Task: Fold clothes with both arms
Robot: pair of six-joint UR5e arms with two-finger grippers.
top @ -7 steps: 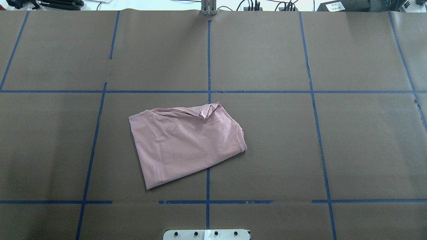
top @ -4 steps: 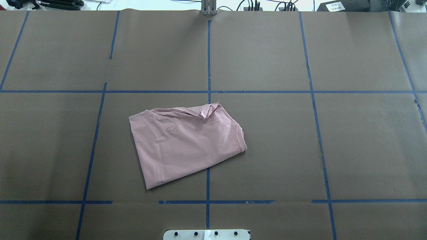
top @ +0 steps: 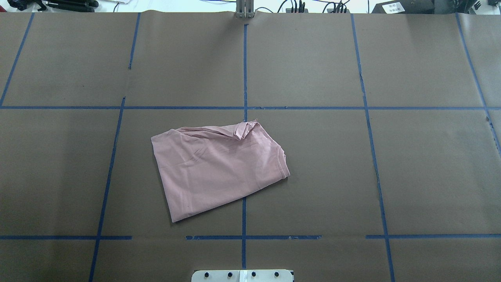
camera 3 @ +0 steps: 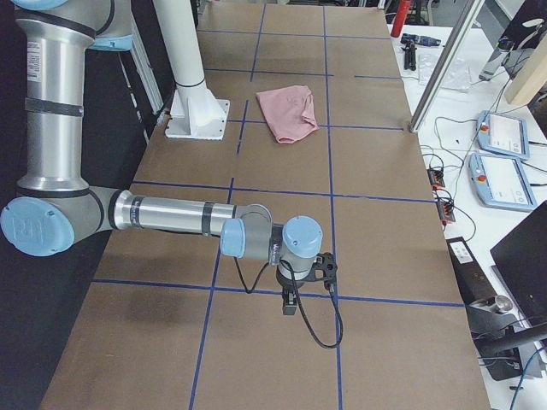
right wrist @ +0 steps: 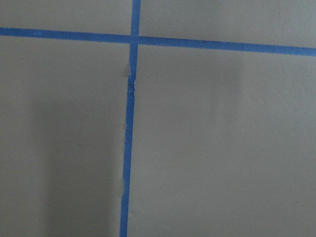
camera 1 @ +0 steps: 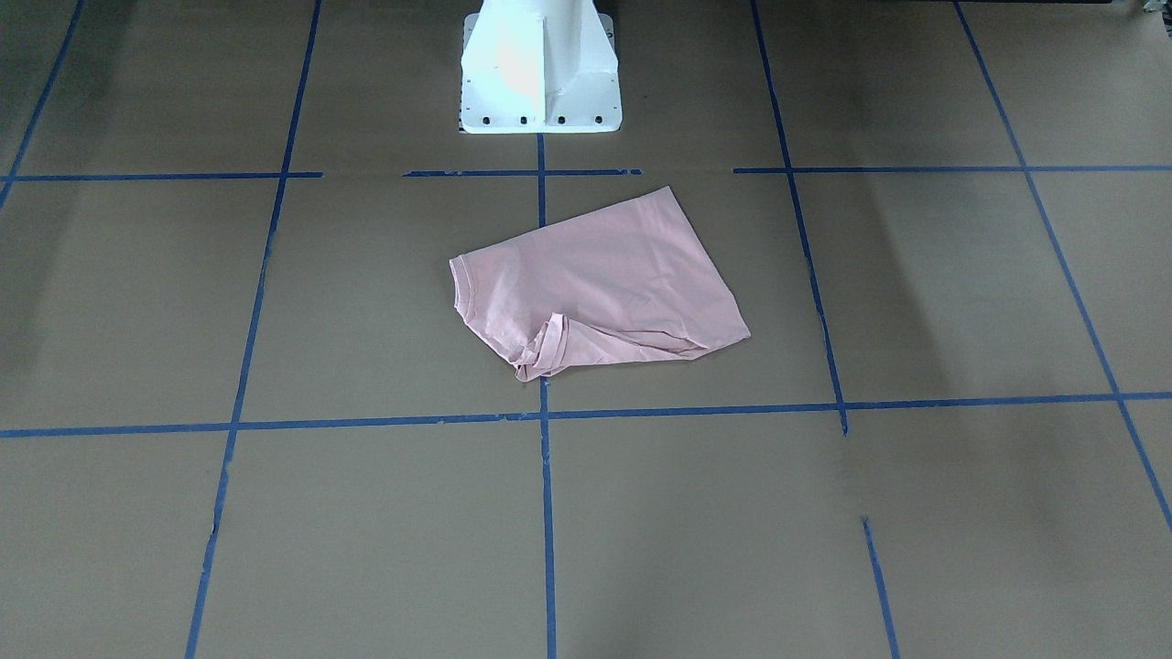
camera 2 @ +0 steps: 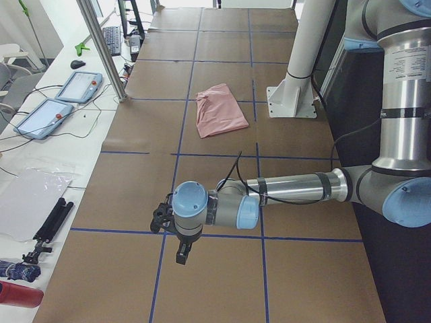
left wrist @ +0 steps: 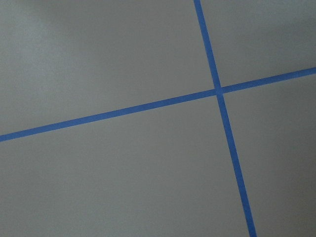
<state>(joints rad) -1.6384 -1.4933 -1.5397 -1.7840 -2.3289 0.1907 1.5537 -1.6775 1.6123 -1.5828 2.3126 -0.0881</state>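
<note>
Front-facing view: folded pale pink fabric T-shirt point(camera 1: 604, 279) at frame centre on brown paper worktop point(camera 1: 275, 531), long axis tilted left-right. Overhead view: same. Left view: left hand point(camera 2: 182, 254) at lower centre, shirt far up-frame. Right view: right hand point(camera 3: 291, 305) likewise. Both grips open, and neither seems nearer.

Matt pink cloth T-shirt point(top: 219, 172), matt brown paper table cover point(top: 422, 164), blue tape point(top: 176, 107), shiny metal left arm point(camera 2: 296, 187)

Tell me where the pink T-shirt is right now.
In the overhead view the T-shirt lies folded, mostly left of the central tape line and overlapping it, ahead of the white base.
</note>
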